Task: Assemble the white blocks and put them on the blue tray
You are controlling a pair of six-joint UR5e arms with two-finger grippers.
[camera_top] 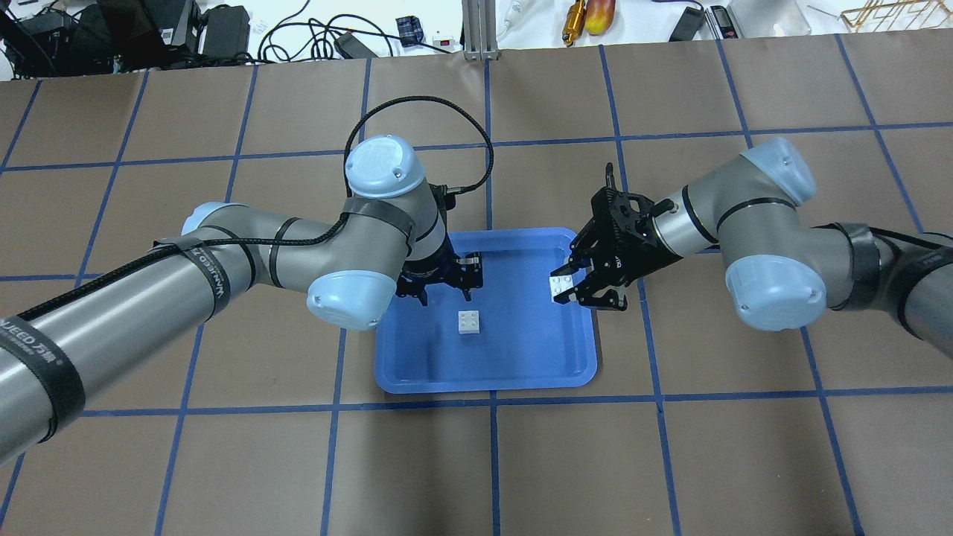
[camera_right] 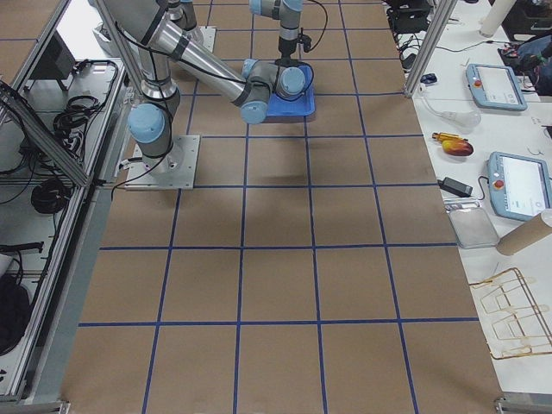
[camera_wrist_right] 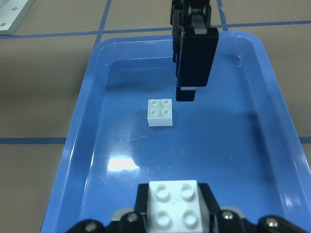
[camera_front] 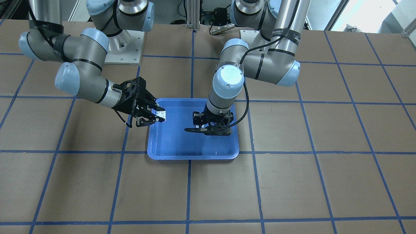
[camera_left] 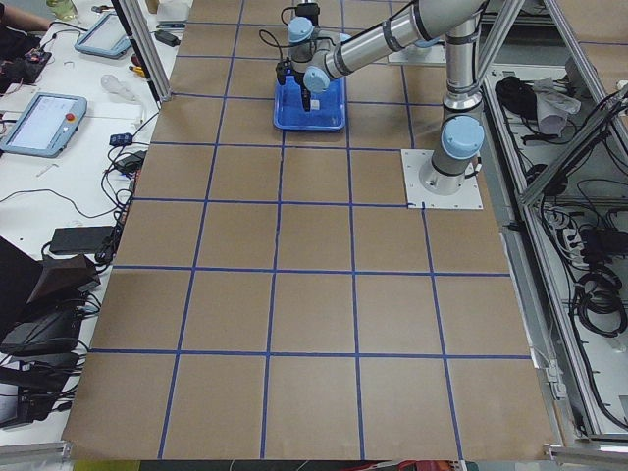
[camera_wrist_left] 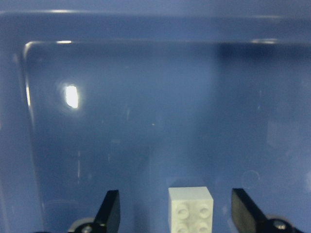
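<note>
The blue tray [camera_top: 521, 372] lies at the table's middle. One white block [camera_top: 469, 321] sits loose on its floor, studs up; it also shows in the right wrist view [camera_wrist_right: 160, 112] and the left wrist view [camera_wrist_left: 191, 208]. My left gripper [camera_top: 454, 279] hangs over the tray, open, fingers [camera_wrist_left: 109, 213] wide on either side of that block and not touching it. My right gripper [camera_top: 577, 289] is shut on the other white block [camera_top: 562, 285], held studs up above the tray's edge [camera_wrist_right: 176, 204]. In the front view the left gripper [camera_front: 209, 128] hides the loose block.
The table is brown board with a blue tape grid [camera_top: 491, 461]. The tray's raised rim [camera_wrist_right: 92, 121] surrounds both grippers' working area. Cables and tools [camera_top: 581, 15] lie beyond the far edge. The arms' base plates [camera_front: 125, 48] sit at the robot's side.
</note>
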